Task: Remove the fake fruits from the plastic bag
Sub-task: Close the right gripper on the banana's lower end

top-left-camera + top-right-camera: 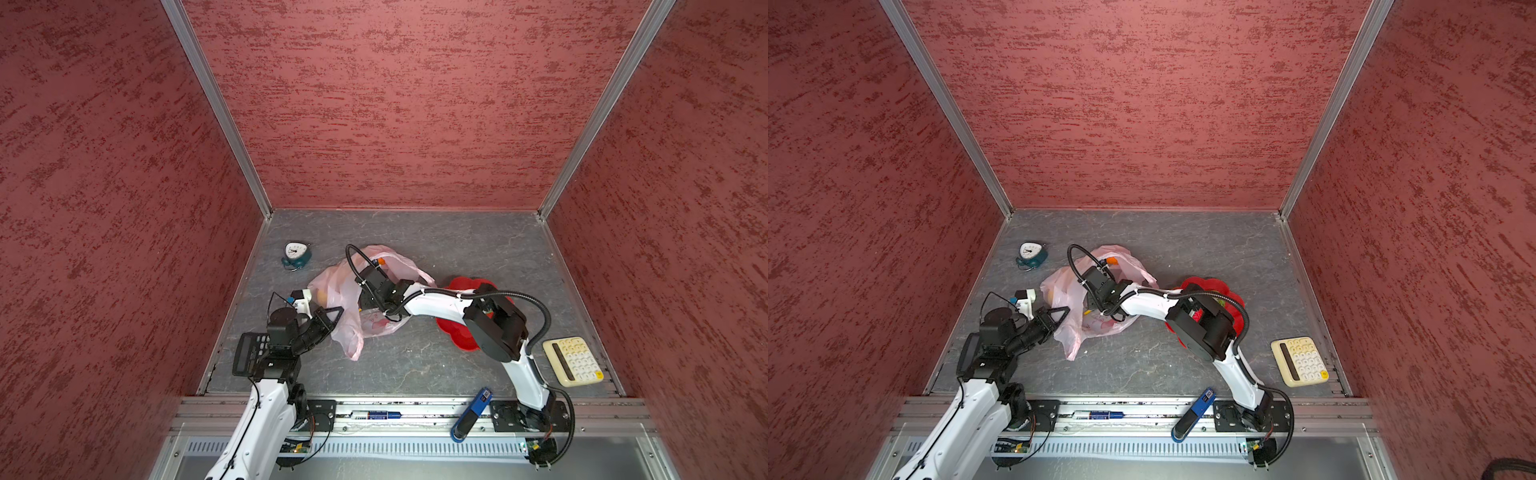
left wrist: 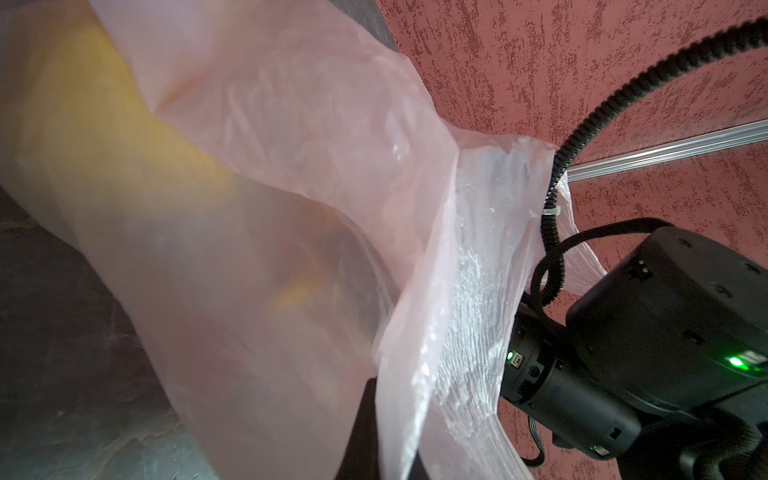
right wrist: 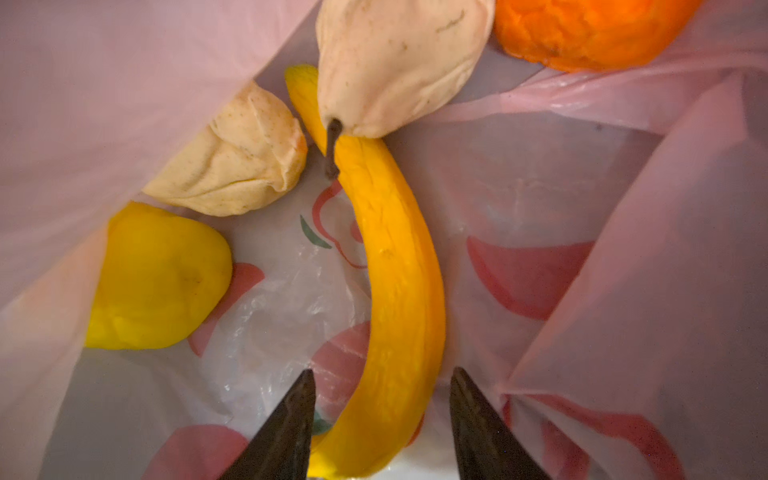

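The pale-pink plastic bag (image 1: 353, 291) (image 1: 1067, 299) lies mid-table. My left gripper (image 1: 332, 316) (image 2: 388, 457) is shut on the bag's edge and holds the film up. My right wrist (image 1: 380, 286) dips into the bag's mouth, and its fingertips are hidden in both top views. Inside, my right gripper (image 3: 382, 374) is open, one finger on each side of the yellow banana (image 3: 395, 270) with a gap showing. Also in the bag are a lemon (image 3: 158, 278), two cream lumps (image 3: 232, 166) (image 3: 395, 62) and an orange (image 3: 590, 29) (image 1: 380, 262).
A red flower-shaped plate (image 1: 461, 332) lies partly under my right arm. A teal clock (image 1: 296, 254) stands at the back left. A cream calculator (image 1: 573, 360) is at the front right, a dark one (image 1: 249, 353) under my left arm. A blue tool (image 1: 473, 415) rests on the front rail.
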Robot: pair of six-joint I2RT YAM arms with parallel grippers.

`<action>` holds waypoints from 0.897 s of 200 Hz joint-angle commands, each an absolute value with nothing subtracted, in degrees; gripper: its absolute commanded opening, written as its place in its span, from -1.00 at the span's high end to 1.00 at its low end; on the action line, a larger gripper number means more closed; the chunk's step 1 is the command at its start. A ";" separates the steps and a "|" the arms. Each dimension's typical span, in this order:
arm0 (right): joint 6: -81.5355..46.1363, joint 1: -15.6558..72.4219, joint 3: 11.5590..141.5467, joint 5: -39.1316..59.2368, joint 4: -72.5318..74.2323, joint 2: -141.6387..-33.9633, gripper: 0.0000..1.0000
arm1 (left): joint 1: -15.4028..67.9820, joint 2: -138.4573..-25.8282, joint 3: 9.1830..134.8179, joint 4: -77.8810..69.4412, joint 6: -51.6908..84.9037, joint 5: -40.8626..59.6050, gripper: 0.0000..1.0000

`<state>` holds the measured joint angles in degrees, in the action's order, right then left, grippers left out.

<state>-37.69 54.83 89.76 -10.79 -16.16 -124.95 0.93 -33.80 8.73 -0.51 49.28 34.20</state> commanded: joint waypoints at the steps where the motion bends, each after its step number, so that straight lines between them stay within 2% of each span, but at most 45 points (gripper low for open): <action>1: -39.20 54.23 91.75 -11.66 -15.74 -126.80 -0.04 | 1.07 -33.56 8.06 -1.84 49.45 34.25 0.99; 58: -39.64 53.38 92.11 -10.39 -15.51 -128.23 0.12 | 1.10 -34.44 8.16 -2.34 49.32 34.18 0.99; 94: -39.56 53.31 92.02 -10.13 -15.32 -127.73 0.41 | 1.14 -34.79 8.35 -2.50 49.37 33.88 0.99; 131: -38.47 53.26 91.59 -9.08 -15.12 -124.82 0.60 | 1.09 -36.02 9.21 -4.05 49.42 33.33 0.99; 179: -37.36 53.26 89.97 -7.45 -16.51 -119.26 0.68 | 1.19 -37.91 10.27 -6.77 49.44 32.94 0.99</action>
